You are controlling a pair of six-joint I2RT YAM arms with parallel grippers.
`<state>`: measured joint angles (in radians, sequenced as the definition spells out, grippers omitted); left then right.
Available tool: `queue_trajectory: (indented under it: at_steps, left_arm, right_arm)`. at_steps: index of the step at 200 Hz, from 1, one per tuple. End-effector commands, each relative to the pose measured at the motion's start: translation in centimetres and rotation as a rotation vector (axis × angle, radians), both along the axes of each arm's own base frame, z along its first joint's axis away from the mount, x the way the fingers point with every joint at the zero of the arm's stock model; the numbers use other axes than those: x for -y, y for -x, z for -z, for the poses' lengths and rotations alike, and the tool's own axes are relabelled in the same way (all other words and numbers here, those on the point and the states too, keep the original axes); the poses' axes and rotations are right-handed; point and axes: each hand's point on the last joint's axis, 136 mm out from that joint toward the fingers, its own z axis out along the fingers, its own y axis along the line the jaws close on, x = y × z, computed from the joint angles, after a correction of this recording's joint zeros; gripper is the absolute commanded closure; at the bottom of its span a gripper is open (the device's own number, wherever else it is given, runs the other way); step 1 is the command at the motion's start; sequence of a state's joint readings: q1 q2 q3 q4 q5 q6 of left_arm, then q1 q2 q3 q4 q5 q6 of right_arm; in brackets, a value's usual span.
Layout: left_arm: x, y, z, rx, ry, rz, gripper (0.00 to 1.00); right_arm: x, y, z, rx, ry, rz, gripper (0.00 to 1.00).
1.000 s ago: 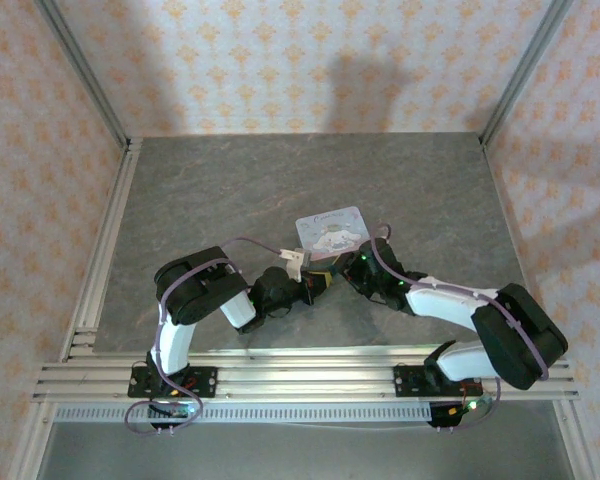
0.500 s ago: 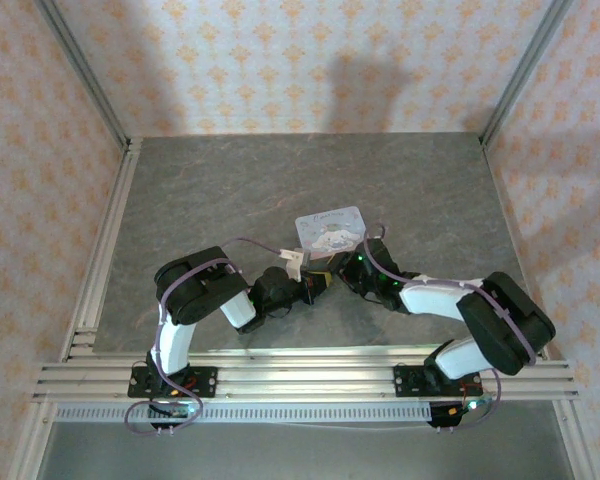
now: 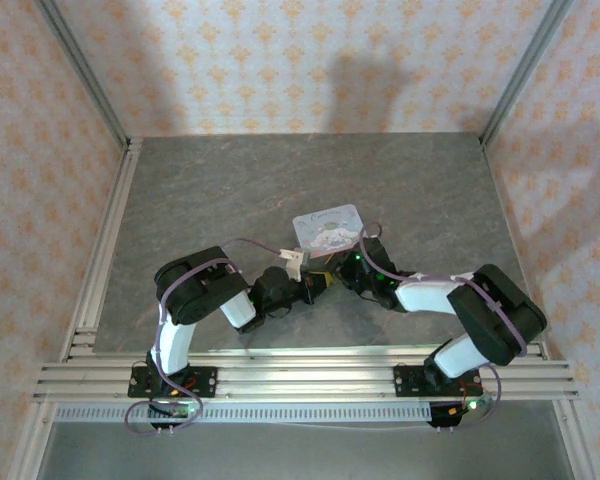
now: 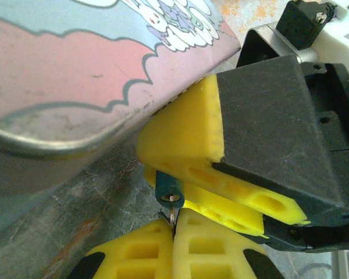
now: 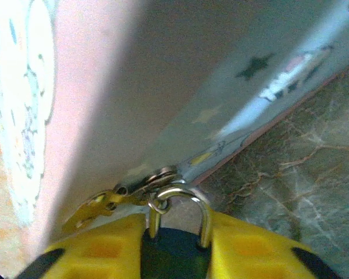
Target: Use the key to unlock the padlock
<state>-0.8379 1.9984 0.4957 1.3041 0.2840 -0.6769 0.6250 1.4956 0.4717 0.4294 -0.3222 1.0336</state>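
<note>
Yellow left jaws pinching thin silvery key (image 4: pixel 173 215), right jaws clamping dark padlock (image 5: pixel 174 247)

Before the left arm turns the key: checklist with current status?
1. Left gripper shut on the key: ok.
2. Right gripper clamped on the padlock body: ok.
3. Key tip meets the padlock's keyhole end: ok.
4. Key fully seated: cannot tell, too small to read.
5. Shackle sprung free: not ok, it loops closed through the hasp on the tin.
</note>
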Motion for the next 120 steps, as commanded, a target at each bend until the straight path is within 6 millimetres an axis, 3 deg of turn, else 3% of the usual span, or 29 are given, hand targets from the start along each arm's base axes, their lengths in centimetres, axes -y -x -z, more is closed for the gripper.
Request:
queue_trajectory:
  at_steps: [1,27,98,120]
  left_arm:
    - [0.5,1.4,1.4,-0.028,-0.025,0.056,1.0]
    - [0.5,1.4,1.8,-0.02,-0.052,0.067,1.0]
    - [-0.1,0.5,2.2,0.069,-0.28,0.082,1.0]
    - [0.2,0.1,1.0,0.139,-0.384,0.091,1.0]
  right_arm:
    - [-0.2,0.2,0.7,-0.027,0.011,-0.008,0.84]
    - [-0.2,0.3,0.5,-0.027,0.023,-0.015,1.0]
    - [0.8,0.4,-1.2,-0.031,0.098,-0.012,1.0]
    - [0.7,0.4,-1.7,-0.056,0.103,-0.009,1.0]
